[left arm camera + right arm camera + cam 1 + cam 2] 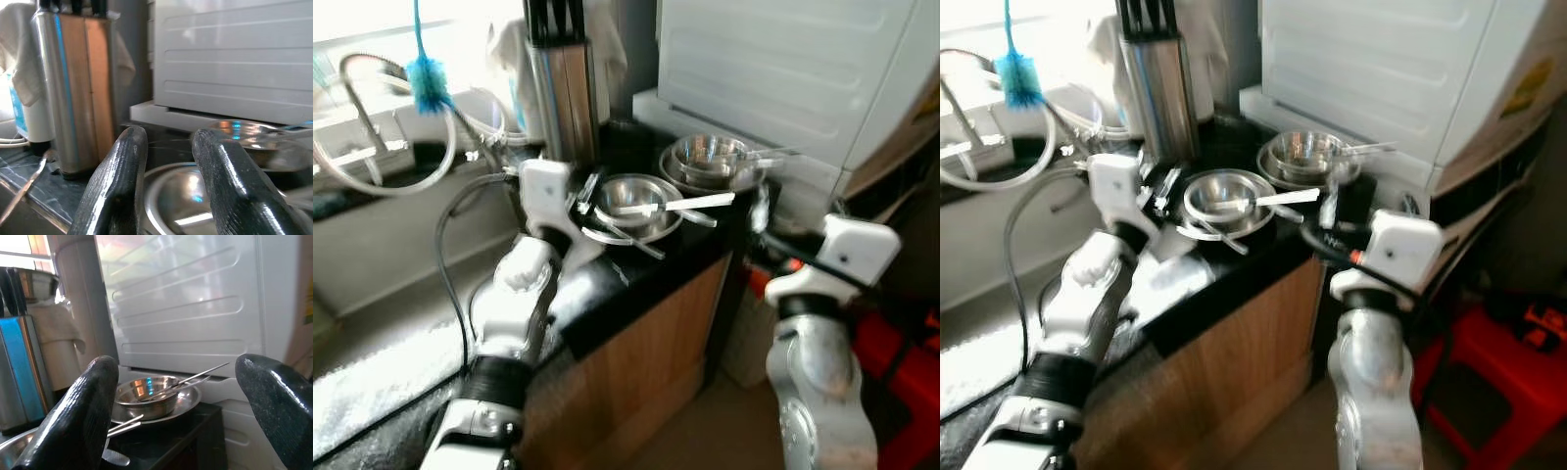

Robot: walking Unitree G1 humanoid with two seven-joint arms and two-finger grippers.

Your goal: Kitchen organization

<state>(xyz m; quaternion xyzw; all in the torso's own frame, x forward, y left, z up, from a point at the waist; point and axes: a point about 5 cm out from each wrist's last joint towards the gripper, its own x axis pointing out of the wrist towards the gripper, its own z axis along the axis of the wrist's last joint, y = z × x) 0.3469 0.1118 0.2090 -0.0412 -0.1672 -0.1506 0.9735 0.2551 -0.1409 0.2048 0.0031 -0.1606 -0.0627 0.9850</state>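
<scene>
Steel bowl [636, 201] with utensils on black surface [636, 269], directly ahead of left hand [168, 161]; fingers narrowly parted, holding nothing. Second bowl [146, 394] on plate behind it, beside white appliance. Right hand [181, 396] spread wide, empty, near surface edge.

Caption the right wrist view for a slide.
Open right tool faces stacked steel bowls on the black counter.

Steel bowl [636, 201] upright on black surface [636, 269], utensils [680, 204] laid across its rim. At its 2 o'clock, a smaller bowl [707, 155] nested in a steel plate [680, 174]. Steel knife block [563, 83] upright at 11 o'clock.
</scene>
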